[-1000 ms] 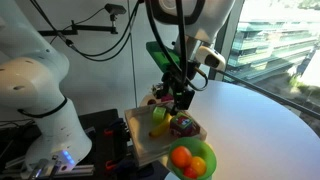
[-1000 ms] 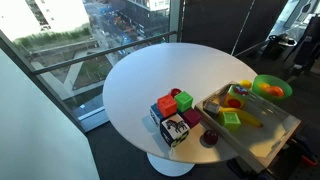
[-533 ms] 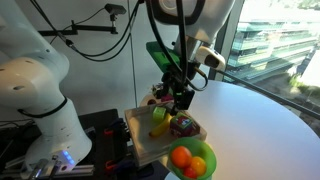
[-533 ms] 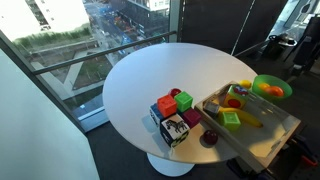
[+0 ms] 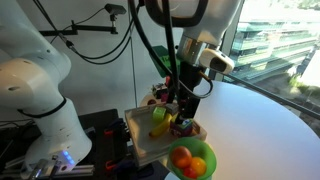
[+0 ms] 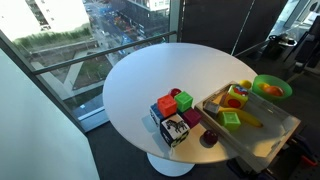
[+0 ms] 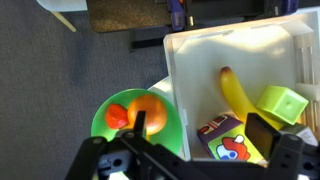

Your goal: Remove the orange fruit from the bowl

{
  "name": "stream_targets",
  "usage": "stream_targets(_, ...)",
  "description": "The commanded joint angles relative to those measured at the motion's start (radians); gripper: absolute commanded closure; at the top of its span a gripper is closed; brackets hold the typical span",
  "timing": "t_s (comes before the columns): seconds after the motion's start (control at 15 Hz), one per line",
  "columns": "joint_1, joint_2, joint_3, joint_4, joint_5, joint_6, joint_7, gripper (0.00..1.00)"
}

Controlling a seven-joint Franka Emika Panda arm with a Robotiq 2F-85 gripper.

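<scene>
The lime-green bowl (image 7: 104, 131) shows at the lower left of the wrist view. It holds the deep reddish-orange fruit (image 7: 117, 116) and a lighter yellow-orange fruit (image 7: 150, 110) side by side. My gripper (image 7: 200, 135) is open and empty. One finger (image 7: 139, 125) overlaps the bowl's near side, the other (image 7: 263, 134) is over the tray. In both exterior views the bowl (image 5: 190, 161) (image 6: 272, 88) sits at the end of the tray, and in the first the gripper (image 5: 183, 116) hangs above the tray, short of the bowl.
A tan tray (image 7: 190, 60) holds a banana (image 7: 237, 95), a green block (image 7: 283, 103) and a purple picture box (image 7: 228, 141). Coloured blocks (image 6: 173, 113) stand on the round white table (image 6: 140, 80). Dark floor lies beyond the tray edge.
The arm has swung toward the bowl end of the tray. The fruits and the bowl have not moved.
</scene>
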Motion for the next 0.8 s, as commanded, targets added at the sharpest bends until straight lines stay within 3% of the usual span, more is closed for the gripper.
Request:
stream_targets(0.0, -0.02, 0.04, 0.009, -0.027, -0.01, 0.156, 0.061, 0.0)
stream_targets(0.33, -0.021, 0.141, 0.027, -0.082, -0.026, 0.39, 0.146, 0.0)
stream_targets(0.73, -0.023, 0.245, 0.033, -0.09, -0.1, 0.523, 0.255, 0.0)
